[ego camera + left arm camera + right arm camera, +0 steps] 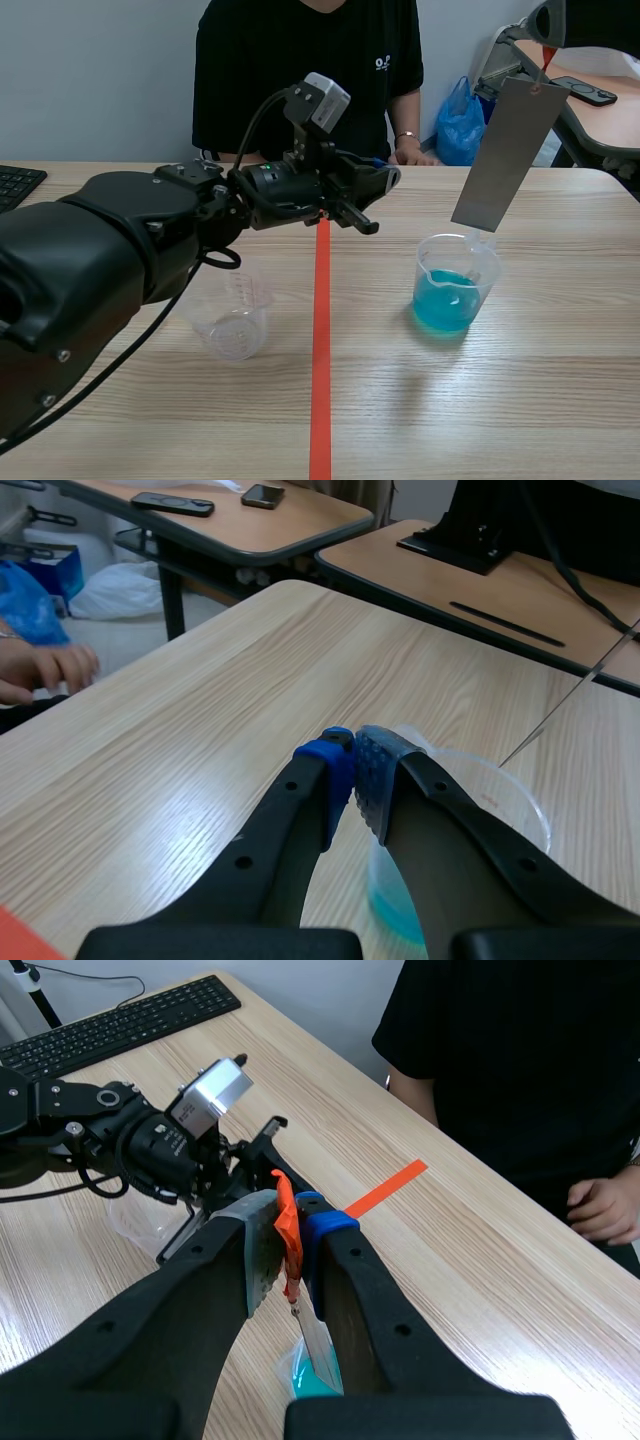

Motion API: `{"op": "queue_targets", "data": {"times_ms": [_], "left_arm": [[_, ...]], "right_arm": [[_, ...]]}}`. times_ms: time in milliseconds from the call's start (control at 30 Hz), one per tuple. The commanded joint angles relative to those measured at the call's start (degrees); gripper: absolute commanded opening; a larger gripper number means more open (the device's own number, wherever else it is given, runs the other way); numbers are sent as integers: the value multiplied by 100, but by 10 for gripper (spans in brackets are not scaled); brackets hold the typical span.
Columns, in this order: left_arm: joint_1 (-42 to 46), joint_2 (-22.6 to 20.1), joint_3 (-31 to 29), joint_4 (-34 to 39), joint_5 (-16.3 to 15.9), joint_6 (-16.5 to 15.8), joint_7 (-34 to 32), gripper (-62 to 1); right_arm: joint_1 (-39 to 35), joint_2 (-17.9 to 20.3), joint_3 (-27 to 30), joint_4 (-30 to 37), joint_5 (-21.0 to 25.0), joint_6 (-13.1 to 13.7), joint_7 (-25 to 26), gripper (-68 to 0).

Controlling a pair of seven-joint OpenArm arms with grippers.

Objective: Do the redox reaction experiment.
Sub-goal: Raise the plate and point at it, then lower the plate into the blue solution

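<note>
Pale wood-grain table [560, 400], matte, with an orange-red tape line down its middle and a person in black seated across. In the scene view, my right hand [546, 38] is raised high and pinches an orange tag [545, 58]. A flat, dull grey metal strip [510, 150] hangs from it, its long axis slightly tilted and its lower end just above a clear beaker of blue liquid [432, 262]. My left hand [380, 185] hovers near the tape, and an empty beaker [235, 320] stands under that arm. In the left wrist view, my blue pads [335, 775] are pressed together on nothing, with the blue beaker just below and ahead. In the right wrist view, my fingers [330, 1235] clamp the tag, and the strip [318, 1345] drops straight toward the liquid. The dip looks like a plain lowering.
</note>
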Motion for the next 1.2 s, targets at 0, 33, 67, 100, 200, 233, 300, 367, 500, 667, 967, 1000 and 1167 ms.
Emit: {"op": "queue_targets", "data": {"times_ms": [0, 33, 67, 100, 200, 233, 300, 367, 500, 667, 967, 1000, 1167], "left_arm": [[-79, -114, -55, 109, -66, -7, -162, -567], [-74, -177, -55, 109, -63, -7, -190, -567], [-66, -243, -55, 109, -63, -7, -243, -567], [-63, -310, -55, 109, -66, -7, -282, -567], [-26, -509, -55, 111, -66, -7, -413, -567], [-11, -570, -55, 120, -66, -7, -431, -567], [17, -691, -55, 127, -63, -7, -428, -567], [55, -813, -55, 149, -63, -7, -431, -567], [258, -1150, -55, 380, -66, -7, -693, -567], [588, -1679, -162, 918, -85, -7, -855, -567], [1519, -2623, -1123, 2002, -85, -7, -756, -567], [1659, -2721, -1263, 2109, -85, -7, -697, -567], [2474, -3147, -2050, 2594, -85, -7, -608, -567]], "right_arm": [[98, 90, 98, 52, 107, 2, 107, -660], [98, 90, 98, 52, 107, 2, 107, -660], [98, 90, 98, 52, 107, 2, 107, -660], [98, 90, 98, 52, 107, 2, 107, -660], [98, 90, 98, 52, 107, 2, 107, -660], [98, 90, 98, 52, 107, 2, 107, -660], [98, 90, 98, 52, 105, 2, 107, -660], [98, 90, 98, 52, 105, 2, 107, -660], [98, 90, 98, 52, 105, 2, 105, -660], [98, 90, 98, 52, 103, 2, 105, -660], [98, 90, 98, 52, 98, 2, 105, -660], [98, 90, 98, 52, 85, 2, 105, -660], [98, 90, 98, 52, 81, 2, 107, -660]]}}
